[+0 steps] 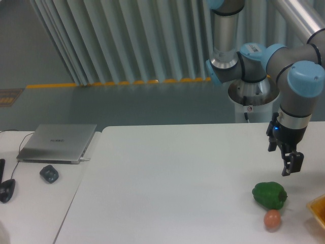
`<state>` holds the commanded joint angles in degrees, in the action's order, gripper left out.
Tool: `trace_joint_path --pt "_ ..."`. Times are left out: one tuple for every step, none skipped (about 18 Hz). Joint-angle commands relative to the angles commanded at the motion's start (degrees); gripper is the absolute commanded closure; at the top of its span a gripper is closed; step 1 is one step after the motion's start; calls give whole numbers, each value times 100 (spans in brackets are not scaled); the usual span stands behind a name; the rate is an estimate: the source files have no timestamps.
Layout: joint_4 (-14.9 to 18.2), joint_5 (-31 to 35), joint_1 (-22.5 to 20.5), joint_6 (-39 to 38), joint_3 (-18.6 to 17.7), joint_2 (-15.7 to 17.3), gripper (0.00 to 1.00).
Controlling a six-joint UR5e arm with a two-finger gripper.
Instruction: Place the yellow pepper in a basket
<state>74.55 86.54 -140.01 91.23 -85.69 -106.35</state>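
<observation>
The yellow pepper does not show in this view. Only a corner of the orange-yellow basket point(318, 208) with its pale rim shows at the right edge, and I cannot see inside it. My gripper point(293, 165) hangs above the table at the right, up and to the left of the basket corner and above the green pepper point(269, 194). Its fingers point down with a small gap between them and hold nothing.
A small reddish-orange round item point(272, 219) lies just in front of the green pepper. On a lower desk to the left there are a closed laptop point(58, 143), a dark mouse point(49, 174) and another dark object point(6, 190).
</observation>
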Motion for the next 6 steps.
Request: trace_joint_path --pt "-45 186 18 0 -9 0 0" --pt "-28 257 27 0 -9 0 0" --pt "-28 267 18 0 -17 0 0" --pt "-19 284 9 0 -18 0 0" --pt "-28 284 9 0 -26 0 0" --pt "-37 276 1 -9 -44 0 0"
